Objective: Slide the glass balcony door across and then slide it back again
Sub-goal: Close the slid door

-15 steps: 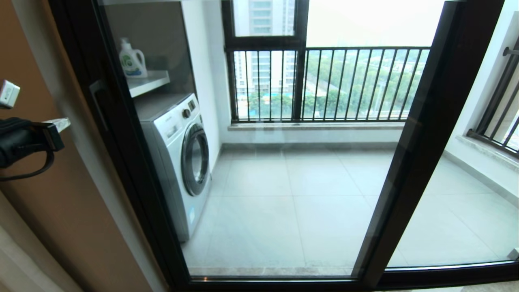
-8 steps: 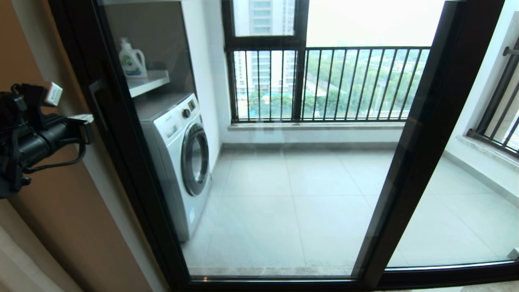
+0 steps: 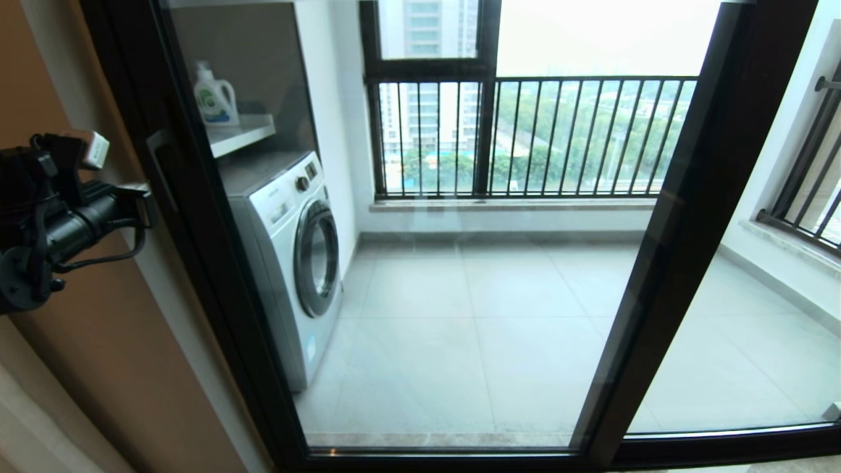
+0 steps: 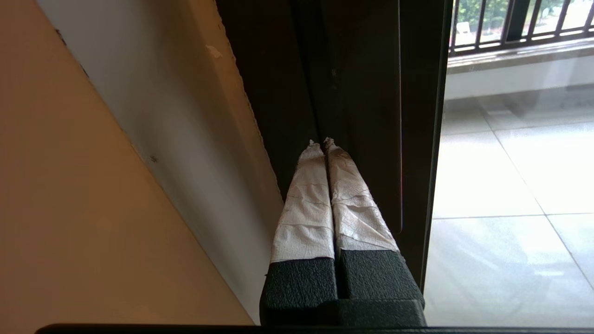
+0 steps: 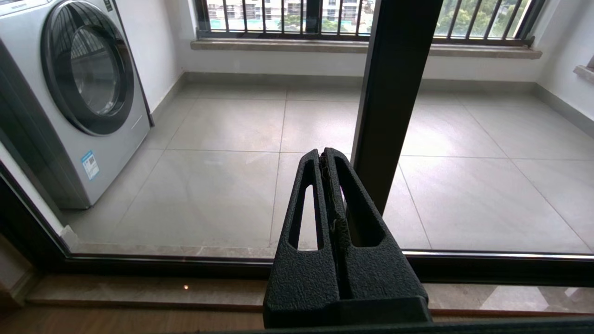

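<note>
Currently left gripper [image 4: 322, 141], fingers pressed together on nothing, sits at nine o'clock by the glass balcony door [image 3: 197, 217] frame; right gripper [image 5: 325, 155] likewise closed empty.

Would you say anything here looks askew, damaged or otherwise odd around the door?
Nothing stands out. The glass balcony door stands straight and unbroken, latch handle intact. The left gripper, fingers together, points at the door's dark upright; the right gripper is closed too. The washing machine and detergent bottle sit upright.
</note>
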Robot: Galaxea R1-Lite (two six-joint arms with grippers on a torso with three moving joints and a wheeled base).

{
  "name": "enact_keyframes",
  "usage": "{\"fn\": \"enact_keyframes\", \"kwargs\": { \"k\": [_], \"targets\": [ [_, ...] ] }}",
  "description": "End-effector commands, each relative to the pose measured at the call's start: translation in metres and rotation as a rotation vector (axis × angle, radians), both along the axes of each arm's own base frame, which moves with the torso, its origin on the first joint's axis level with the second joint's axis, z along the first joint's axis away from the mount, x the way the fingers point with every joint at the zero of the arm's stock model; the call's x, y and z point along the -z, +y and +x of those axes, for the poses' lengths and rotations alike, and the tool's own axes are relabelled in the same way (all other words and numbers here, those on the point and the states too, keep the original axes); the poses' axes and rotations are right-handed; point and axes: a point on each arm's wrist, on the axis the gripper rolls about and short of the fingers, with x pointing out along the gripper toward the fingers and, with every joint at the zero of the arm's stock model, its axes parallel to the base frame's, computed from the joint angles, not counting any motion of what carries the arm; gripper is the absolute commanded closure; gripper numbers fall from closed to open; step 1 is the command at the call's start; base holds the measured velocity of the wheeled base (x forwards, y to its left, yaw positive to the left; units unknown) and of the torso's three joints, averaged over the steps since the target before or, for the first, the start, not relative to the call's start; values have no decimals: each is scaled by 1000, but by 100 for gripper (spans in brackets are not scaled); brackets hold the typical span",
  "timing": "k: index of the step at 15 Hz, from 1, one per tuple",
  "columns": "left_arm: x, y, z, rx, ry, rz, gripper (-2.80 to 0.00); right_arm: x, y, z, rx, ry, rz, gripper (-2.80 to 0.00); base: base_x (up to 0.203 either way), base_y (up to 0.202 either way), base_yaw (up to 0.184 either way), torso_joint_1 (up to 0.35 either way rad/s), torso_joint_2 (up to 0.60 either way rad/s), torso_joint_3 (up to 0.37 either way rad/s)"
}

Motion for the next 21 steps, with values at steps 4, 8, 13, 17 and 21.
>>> {"fn": "enact_keyframes", "kwargs": {
  "k": [4,8,13,17,21],
  "targets": [
    [11,5,5,-6,22,30,0,3,0,1,-1,13,-2,0,0,0,0,0,0,0],
    [21,6,10,-6,47,24,0,3,0,1,-1,13,-2,0,0,0,0,0,0,0],
    [16,4,21,-22,22,32,0,3,0,1,-1,13,-1,0,0,0,0,0,0,0],
    [0,-19,31,5,-30,47,0,3,0,1,-1,13,-1,0,0,0,0,0,0,0],
    [-2,-43,35,33,-27,44,0,3,0,1,-1,13,-1,0,0,0,0,0,0,0]
  ]
}}
